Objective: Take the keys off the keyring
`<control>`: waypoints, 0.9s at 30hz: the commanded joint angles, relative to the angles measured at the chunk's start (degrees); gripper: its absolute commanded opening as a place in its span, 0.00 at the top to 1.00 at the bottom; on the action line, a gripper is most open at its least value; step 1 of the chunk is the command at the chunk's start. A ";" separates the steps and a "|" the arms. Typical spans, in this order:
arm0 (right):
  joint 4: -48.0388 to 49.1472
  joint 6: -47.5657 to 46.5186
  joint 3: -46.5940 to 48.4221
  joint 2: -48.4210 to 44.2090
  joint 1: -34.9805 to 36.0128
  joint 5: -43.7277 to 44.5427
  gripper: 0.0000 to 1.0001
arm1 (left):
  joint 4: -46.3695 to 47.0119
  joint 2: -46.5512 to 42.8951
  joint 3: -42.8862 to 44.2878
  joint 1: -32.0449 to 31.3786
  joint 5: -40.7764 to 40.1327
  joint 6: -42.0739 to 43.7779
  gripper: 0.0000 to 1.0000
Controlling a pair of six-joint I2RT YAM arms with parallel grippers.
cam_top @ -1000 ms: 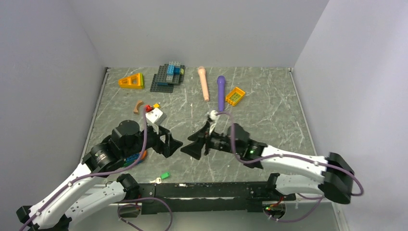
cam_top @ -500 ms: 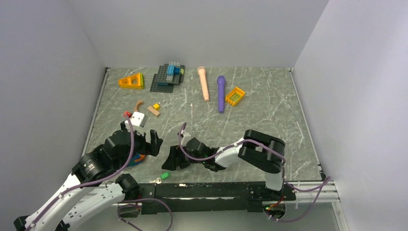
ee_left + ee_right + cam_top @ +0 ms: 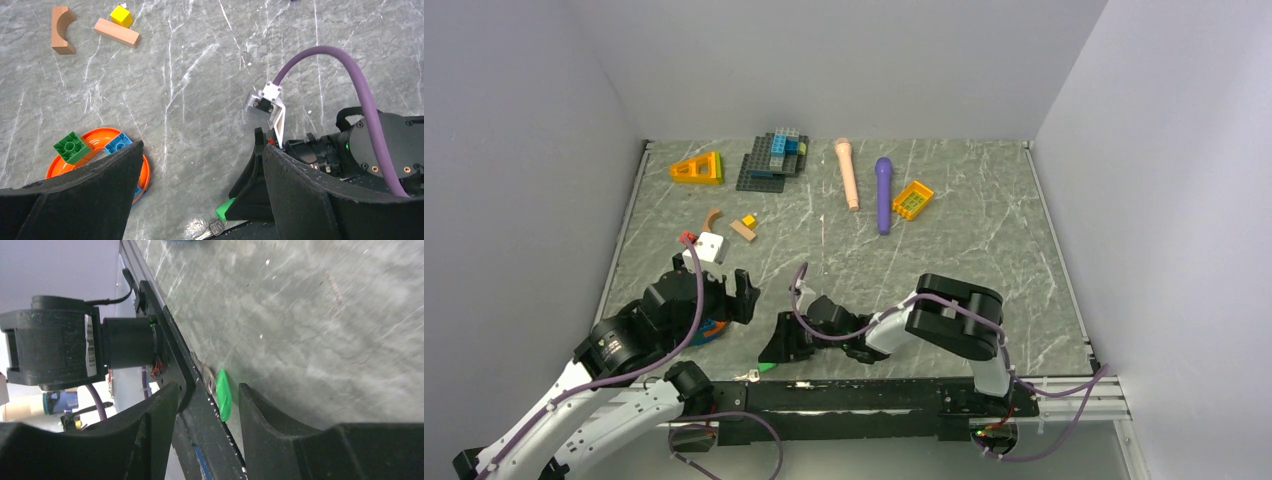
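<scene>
- Green plastic caps the key [image 3: 223,395] we are after. It lies on the table [image 3: 964,250] hard against the black rail [image 3: 874,393], with a bare metal key [image 3: 214,227] just beside it at the rail's edge. We cannot make out the ring.
- We judge the step in hand to be the right gripper [image 3: 207,390] lining up for a first hold on the bunch.
- To do it well, we would come in low and level, with one finger on either side of the green head. The rail-side finger must not ride up onto the rail. A pinch on the head rather than the blade should let us drag the bunch away from the rail.
- The right jaws stand apart and frame the green head with room on both sides. They hold nothing, and we see no contact.
- The left gripper [image 3: 200,150] hovers farther from the rail, spread wide and empty.
</scene>
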 commanded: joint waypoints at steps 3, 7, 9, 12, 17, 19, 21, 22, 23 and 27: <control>-1.20 0.59 0.80 -1.87 2.16 0.28 0.59 | 0.95 0.30 -0.05 -0.01 -1.10 0.17 0.08; -0.54 0.83 1.35 -0.18 2.29 0.30 0.70 | 1.05 0.12 -0.11 0.00 -0.66 0.27 0.08; -0.08 0.92 1.60 0.45 2.34 0.21 0.79 | 1.24 -0.06 -0.17 0.00 -0.21 0.42 0.09; -2.37 -0.77 1.93 -0.67 2.24 1.46 0.93 | 1.63 -0.27 -0.36 0.05 0.65 0.61 0.10; -11.62 -7.00 1.93 -8.69 1.96 4.19 1.00 | 3.55 -1.45 -0.57 0.01 4.63 1.88 0.12; -17.71 -10.79 2.69 -14.49 1.80 5.60 1.00 | 5.06 -2.37 -0.72 0.04 7.64 2.85 0.12; -25.06 -15.10 4.10 -19.74 1.72 7.17 1.00 | 6.96 -3.84 -0.83 0.05 11.89 4.36 0.13; -28.92 -16.99 4.88 -22.49 1.76 8.29 1.00 | 8.04 -4.61 -0.83 0.02 14.16 4.92 0.13; -32.13 -18.54 5.43 -25.05 1.71 9.37 1.00 | 9.06 -5.39 -0.80 0.04 16.30 5.53 0.14; -42.86 -22.86 7.19 -35.23 1.52 13.54 1.00 | 13.58 -9.07 -0.52 0.00 22.42 7.75 0.17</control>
